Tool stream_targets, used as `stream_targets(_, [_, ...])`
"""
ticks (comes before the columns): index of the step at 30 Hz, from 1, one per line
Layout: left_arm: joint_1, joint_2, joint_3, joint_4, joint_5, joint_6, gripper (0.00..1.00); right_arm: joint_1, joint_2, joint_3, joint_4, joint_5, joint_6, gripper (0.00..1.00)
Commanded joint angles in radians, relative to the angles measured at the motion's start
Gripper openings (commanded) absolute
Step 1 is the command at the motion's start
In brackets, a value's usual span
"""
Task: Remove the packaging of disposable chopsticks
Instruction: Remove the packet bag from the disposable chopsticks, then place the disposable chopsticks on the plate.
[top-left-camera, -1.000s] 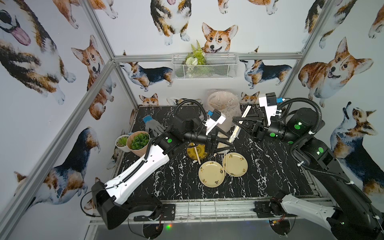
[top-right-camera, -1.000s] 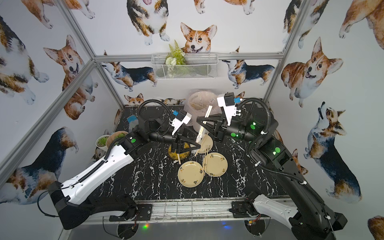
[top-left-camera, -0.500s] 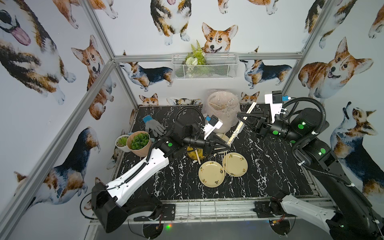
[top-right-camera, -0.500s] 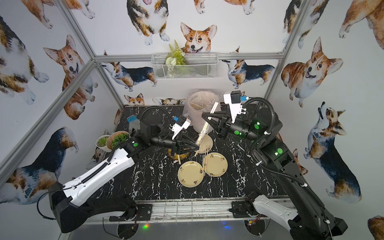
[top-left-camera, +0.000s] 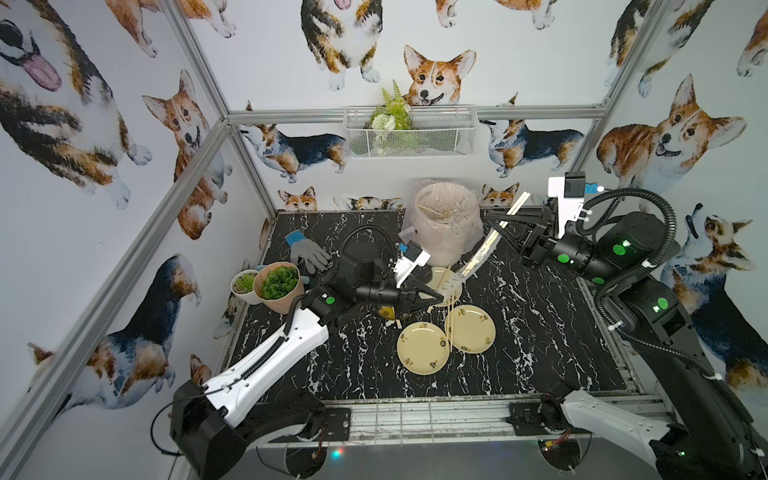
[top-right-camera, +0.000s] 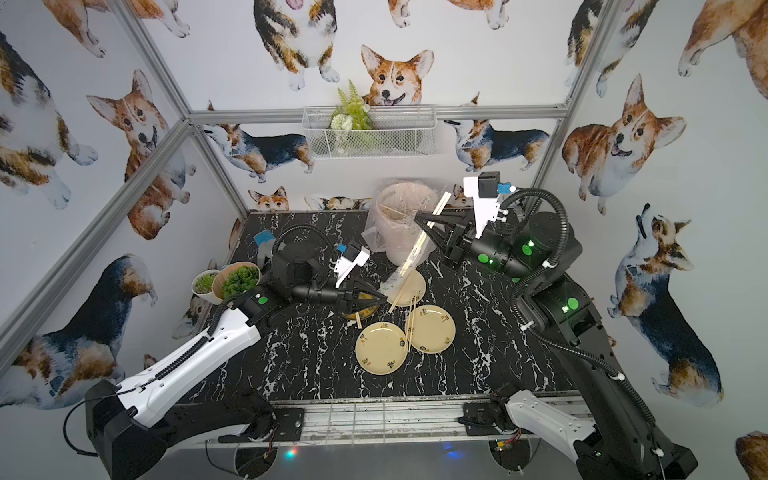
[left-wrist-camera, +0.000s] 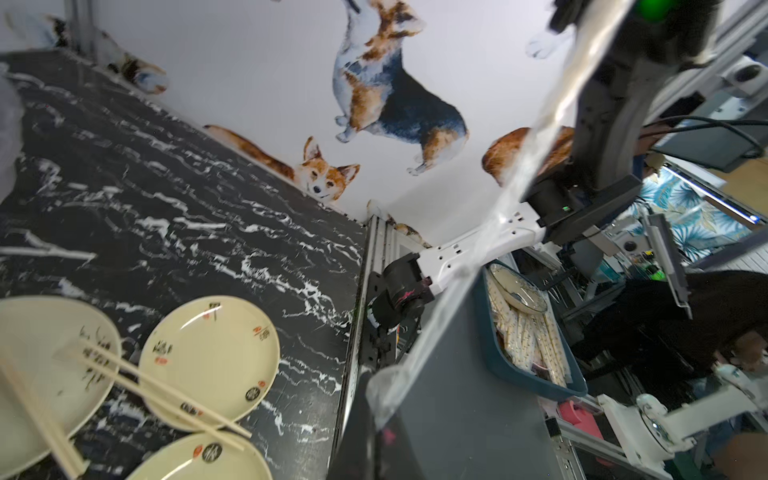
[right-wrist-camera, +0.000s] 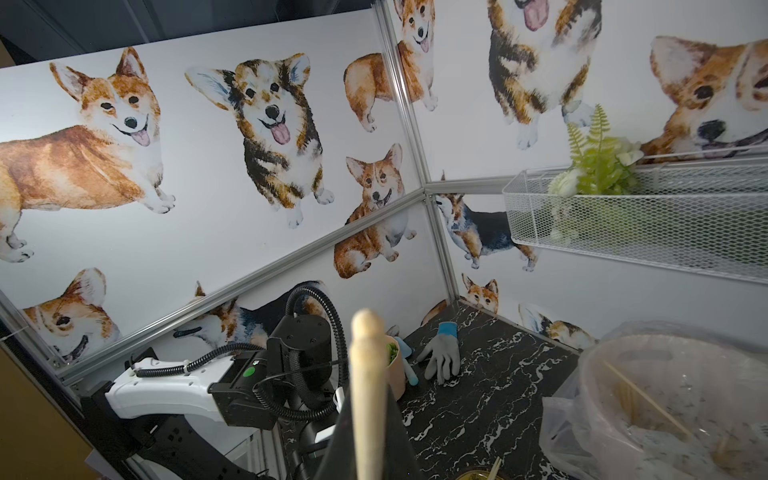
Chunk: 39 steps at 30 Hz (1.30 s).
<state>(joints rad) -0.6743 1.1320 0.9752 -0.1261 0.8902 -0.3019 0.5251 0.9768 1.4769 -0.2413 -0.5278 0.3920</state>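
The right gripper (top-left-camera: 498, 220) clamps 2 pale, straight wooden chopsticks (top-left-camera: 518, 203) aloft beside the bagged bin (top-left-camera: 444, 237), and the left gripper (top-left-camera: 440, 298) pinches their glossy, crinkly clear sleeve (top-left-camera: 478, 257) high above the table.

Left gripper (top-left-camera: 438, 300) tips cropped in my wrist view; packaging (left-wrist-camera: 451, 299) beyond them blurred. Dish (top-right-camera: 363, 311) under gripper half hidden. Chopsticks (right-wrist-camera: 368, 395) in right gripper (top-left-camera: 496, 222) blurred, clamped end cropped.
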Motion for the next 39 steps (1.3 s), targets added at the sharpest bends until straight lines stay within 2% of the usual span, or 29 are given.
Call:
stream_targets(1, [0.063,-0.067,-0.097,-0.067,-0.096,-0.039,0.00,-0.038,0.006,0.063,-0.058,0.041,-0.051,0.00])
stream_targets(5, [0.198,-0.156,-0.222,-0.070,-0.152,-0.114,0.00,-0.065,0.019,0.107,-0.070,0.042,-0.052,0.00])
stream_targets(11, [0.445,-0.260,-0.284,-0.116,-0.231,-0.238,0.00,-0.072,0.037,0.139,-0.086,0.037,-0.031,0.00])
stream_targets(13, [0.504,-0.293,-0.267,-0.124,-0.235,-0.257,0.00,-0.072,0.066,0.151,-0.112,-0.020,0.004,0.00])
stream_targets(15, [0.538,-0.322,-0.224,-0.157,-0.268,-0.237,0.00,-0.072,0.108,0.134,-0.122,-0.129,0.070,0.00])
stream_targets(18, [0.548,-0.348,-0.134,-0.273,-0.396,-0.153,0.00,-0.065,0.180,0.061,-0.120,-0.290,0.167,0.00])
stream_targets(20, [0.548,-0.362,-0.045,-0.331,-0.482,-0.103,0.00,-0.030,0.208,0.017,-0.176,-0.325,0.161,0.00])
stream_targets(23, [0.548,-0.388,-0.004,-0.365,-0.573,-0.049,0.00,0.106,0.242,-0.020,-0.369,-0.228,0.048,0.00])
stream_targets(25, [0.548,-0.402,0.003,-0.369,-0.619,-0.026,0.00,0.165,0.275,-0.065,-0.428,-0.197,0.058,0.00])
stream_targets(31, [0.548,-0.388,-0.009,-0.361,-0.652,0.008,0.00,0.205,0.361,-0.265,-0.407,-0.164,0.162,0.00])
stream_targets(39, [0.548,-0.368,-0.052,-0.328,-0.671,0.041,0.00,0.252,0.553,-0.281,-0.442,-0.093,0.150,0.00])
